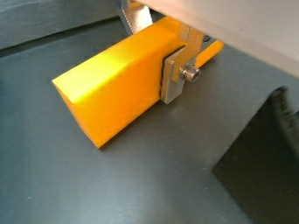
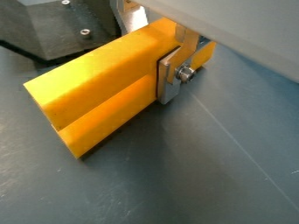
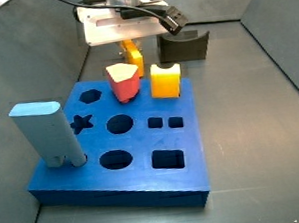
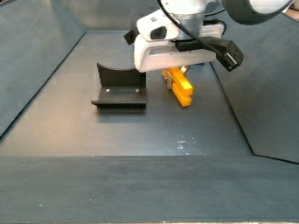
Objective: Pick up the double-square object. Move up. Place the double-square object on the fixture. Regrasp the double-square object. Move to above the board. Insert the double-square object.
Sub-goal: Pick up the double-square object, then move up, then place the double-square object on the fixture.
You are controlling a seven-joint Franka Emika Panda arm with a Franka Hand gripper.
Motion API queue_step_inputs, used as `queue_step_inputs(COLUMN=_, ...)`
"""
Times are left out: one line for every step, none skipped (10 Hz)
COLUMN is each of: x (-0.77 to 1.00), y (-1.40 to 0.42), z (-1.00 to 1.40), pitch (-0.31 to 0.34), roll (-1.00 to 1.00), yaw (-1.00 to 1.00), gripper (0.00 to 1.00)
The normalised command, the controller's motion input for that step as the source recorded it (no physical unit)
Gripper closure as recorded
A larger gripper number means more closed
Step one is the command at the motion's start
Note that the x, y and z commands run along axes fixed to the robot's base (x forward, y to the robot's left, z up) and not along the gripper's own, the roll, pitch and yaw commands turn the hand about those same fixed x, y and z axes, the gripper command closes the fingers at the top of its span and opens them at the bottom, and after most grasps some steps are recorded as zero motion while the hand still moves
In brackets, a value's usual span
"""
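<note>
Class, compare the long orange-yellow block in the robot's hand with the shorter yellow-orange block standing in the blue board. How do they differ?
The double-square object is long and slim; the stubby yellow-orange block is short and squat. The long one lies low on the dark floor beside the fixture, clamped in the hand; the stubby one stands upright in the board, untouched. Both share a yellow-orange colour.

claw [image 4: 177, 73] on double-square object [image 4: 180, 87] | fixture [image 4: 119, 87] beside | board [image 3: 119, 174] apart
</note>
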Motion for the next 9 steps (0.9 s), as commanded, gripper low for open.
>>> queue_step_inputs(x=0.0, y=0.0, z=0.0, pitch=0.0, roll=0.0, yaw=0.0, gripper=1.0)
queue_step_inputs(x=0.0, y=0.0, z=0.83, pitch=0.0, roll=0.0, yaw=0.0, gripper=1.0)
queue_step_inputs(x=-0.03, y=0.03, z=0.82, pitch=0.011, roll=0.0, yaw=0.02, gripper=1.0)
queue_step_inputs(x=-0.05, y=0.02, z=0.74, pitch=0.024, roll=-0.01, yaw=0.02, gripper=1.0)
queue_step_inputs(x=-0.04, y=0.01, z=0.62, pitch=0.025, roll=-0.01, yaw=0.02, gripper=1.0)
queue_step_inputs(x=-0.04, y=0.0, z=0.43, pitch=0.026, roll=-0.03, yaw=0.02, gripper=1.0)
queue_step_inputs(x=-0.03, y=-0.01, z=0.23, pitch=0.022, roll=-0.04, yaw=0.02, gripper=1.0)
queue_step_inputs(x=0.0, y=0.0, z=1.0, pitch=0.0, roll=0.0, yaw=0.0, gripper=1.0)
queue_step_inputs(x=0.01, y=0.0, z=1.0, pitch=-0.011, roll=-0.01, yaw=0.0, gripper=1.0)
